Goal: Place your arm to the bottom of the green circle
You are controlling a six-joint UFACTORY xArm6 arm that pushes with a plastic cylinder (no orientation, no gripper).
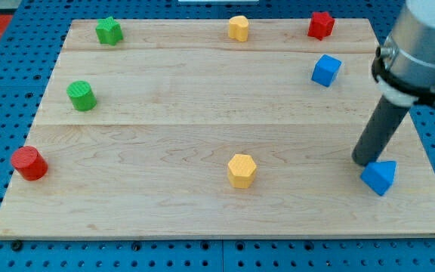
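Note:
The green circle [81,96] is a short green cylinder near the left edge of the wooden board [165,136]. My tip [366,161] is far off at the view's right, just above and left of a blue triangular block [379,177], close to it or touching it. The dark rod rises from the tip up to the arm at the view's top right.
A green star-shaped block [109,31] sits at the top left. A red cylinder [29,163] is at the lower left. A yellow hexagon [242,170] is at bottom centre, a yellow block [238,28] at top centre, a red block [321,25] and a blue cube [325,70] at top right.

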